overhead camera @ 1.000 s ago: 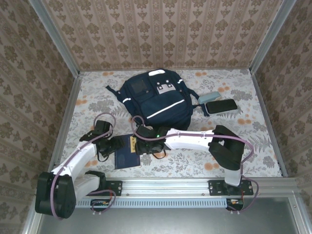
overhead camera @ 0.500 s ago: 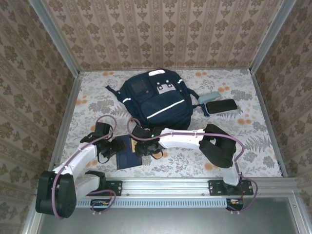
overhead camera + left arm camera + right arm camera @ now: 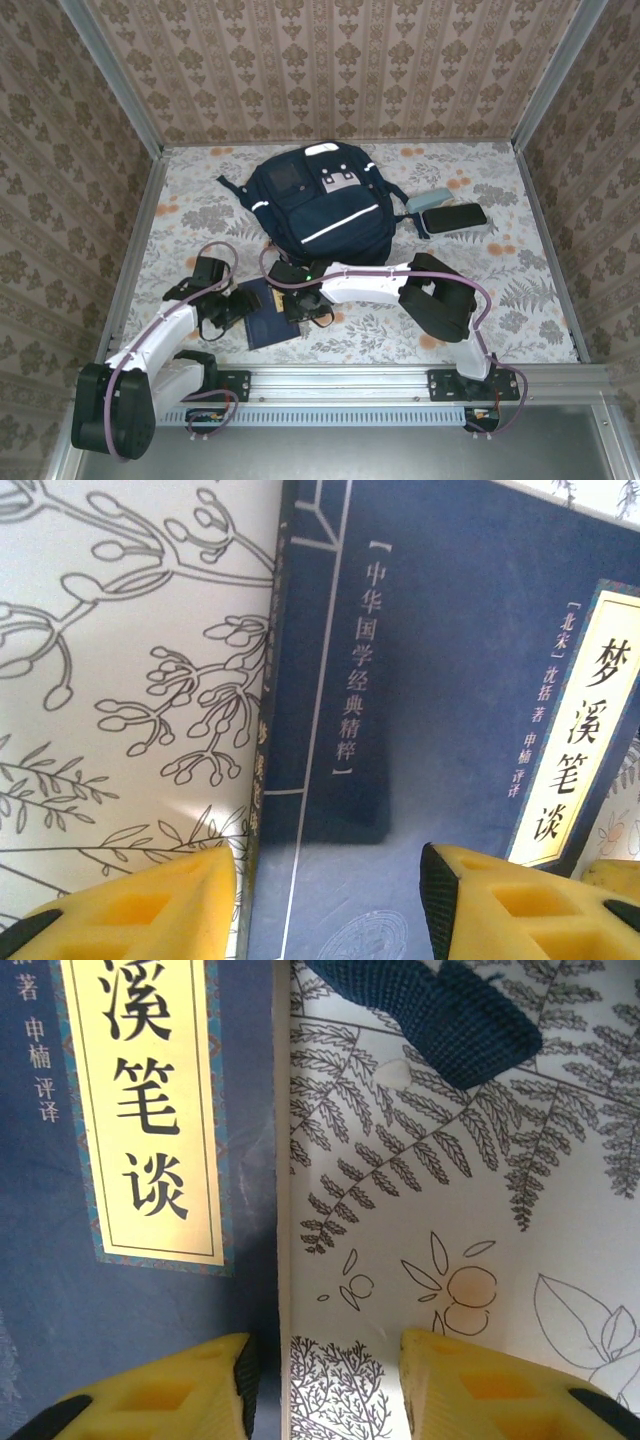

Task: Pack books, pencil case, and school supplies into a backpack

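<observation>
Navy book (image 3: pixel 262 322) lies flat on desk (image 3: pixel 500 290), just in front of backpack (image 3: pixel 320 205). Left claw (image 3: pixel 330 880) is half open astride the spine edge, gripping nothing. Right claw (image 3: pixel 325 1360) is half open astride the opposite edge, also empty. Judgement: thin, light, bendy paperback, probably slick; pinch by the spine.

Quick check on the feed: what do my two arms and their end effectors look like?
The left arm and right arm have white links, black joints and looping lilac cables; a green light glows near the right wrist. The left end effector and right end effector carry yellow fingers with square recesses, edged in black.
</observation>
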